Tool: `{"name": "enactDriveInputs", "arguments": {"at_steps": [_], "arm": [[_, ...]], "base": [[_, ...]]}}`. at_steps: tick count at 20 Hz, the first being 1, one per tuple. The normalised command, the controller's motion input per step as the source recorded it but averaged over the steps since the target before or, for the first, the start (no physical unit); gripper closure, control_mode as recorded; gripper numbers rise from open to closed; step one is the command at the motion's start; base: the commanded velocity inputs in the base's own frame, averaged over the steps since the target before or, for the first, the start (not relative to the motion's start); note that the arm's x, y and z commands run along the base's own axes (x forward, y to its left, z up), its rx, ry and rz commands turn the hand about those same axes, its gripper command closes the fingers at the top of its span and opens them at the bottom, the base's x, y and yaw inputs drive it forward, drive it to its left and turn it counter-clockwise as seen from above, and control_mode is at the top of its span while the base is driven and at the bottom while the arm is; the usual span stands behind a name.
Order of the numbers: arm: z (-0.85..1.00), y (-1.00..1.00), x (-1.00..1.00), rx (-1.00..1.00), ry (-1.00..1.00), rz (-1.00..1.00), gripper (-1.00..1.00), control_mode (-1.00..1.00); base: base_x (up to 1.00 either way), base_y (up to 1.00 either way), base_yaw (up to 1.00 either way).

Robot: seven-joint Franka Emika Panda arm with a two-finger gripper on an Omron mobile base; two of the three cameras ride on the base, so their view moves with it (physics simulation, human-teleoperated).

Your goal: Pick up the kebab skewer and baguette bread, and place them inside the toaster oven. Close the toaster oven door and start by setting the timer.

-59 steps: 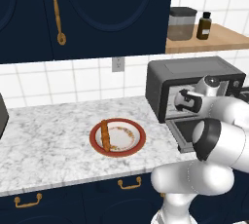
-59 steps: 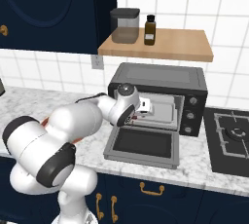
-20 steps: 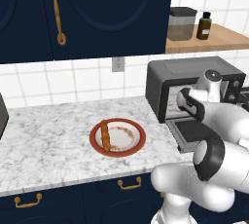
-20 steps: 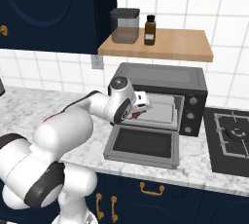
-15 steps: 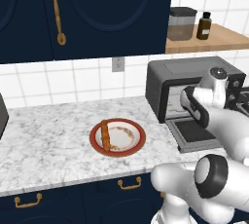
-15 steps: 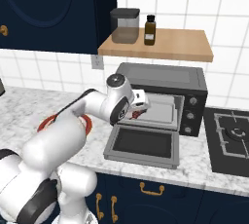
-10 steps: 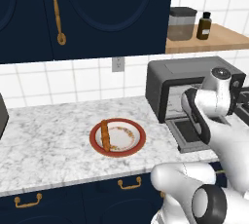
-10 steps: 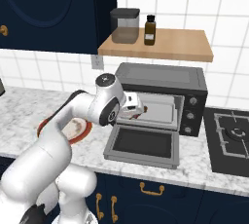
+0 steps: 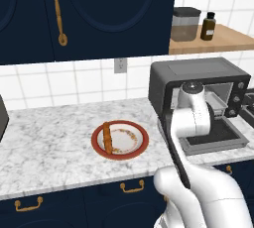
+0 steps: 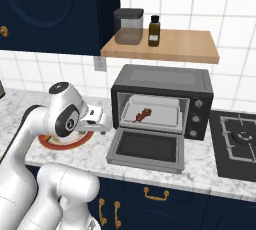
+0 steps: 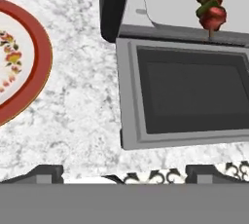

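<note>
Your hand (image 10: 103, 122) is spread wide and holds nothing; in the hand view its two dark fingertips (image 11: 46, 173) sit well apart above the white-and-grey marble worktop (image 11: 78, 101). In the right base view it hangs between the red-rimmed patterned plate (image 10: 60, 143) and the large dark grey boxy toaster oven (image 10: 162, 101), just off the left edge of the wide dark grey drop-down door (image 10: 147, 149). That door lies fully open and flat, its dark glass window facing up (the hand view looks straight down on it (image 11: 187, 94)).

Inside the oven, the short kebab skewer with dark red and brown chunks (image 10: 144, 114) rests on the pale tray (image 10: 152, 111); from the hand camera you see its red and green pieces (image 11: 211, 5) at the tray's near edge, just behind the door hinge.

The smooth orange-brown baguette (image 9: 106, 137) lies on the plate (image 9: 134, 148), along its left side, well apart from the oven (image 9: 198, 81). The white arm (image 9: 191, 123) stands in front of the oven opening in the left base view.

Above, a wooden shelf (image 10: 172, 46) carries a grey-lidded canister (image 10: 128, 26) and a small dark bottle (image 10: 154, 30) side by side. A black hob (image 10: 240, 141) lies to the right of the oven.
</note>
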Motion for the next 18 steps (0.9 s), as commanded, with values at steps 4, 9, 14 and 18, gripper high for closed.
{"name": "enactDriveInputs", "arguments": {"at_steps": [4, 9, 14, 18], "arm": [[0.00, 1.00, -0.01, 0.06, 0.10, -0.17, -1.00, -1.00], [0.00, 1.00, 0.33, 0.04, 0.14, -0.10, -1.00, -1.00], [-0.02, 0.84, 0.76, 0.10, 0.22, 0.00, -1.00, -1.00], [-0.45, 0.84, 0.87, 0.15, 0.10, 0.00, -1.00, -1.00]], "base": [[0.00, 0.00, 0.00], [0.00, 0.00, 0.00], [0.00, 0.00, 0.00], [0.00, 0.00, 0.00]]}}
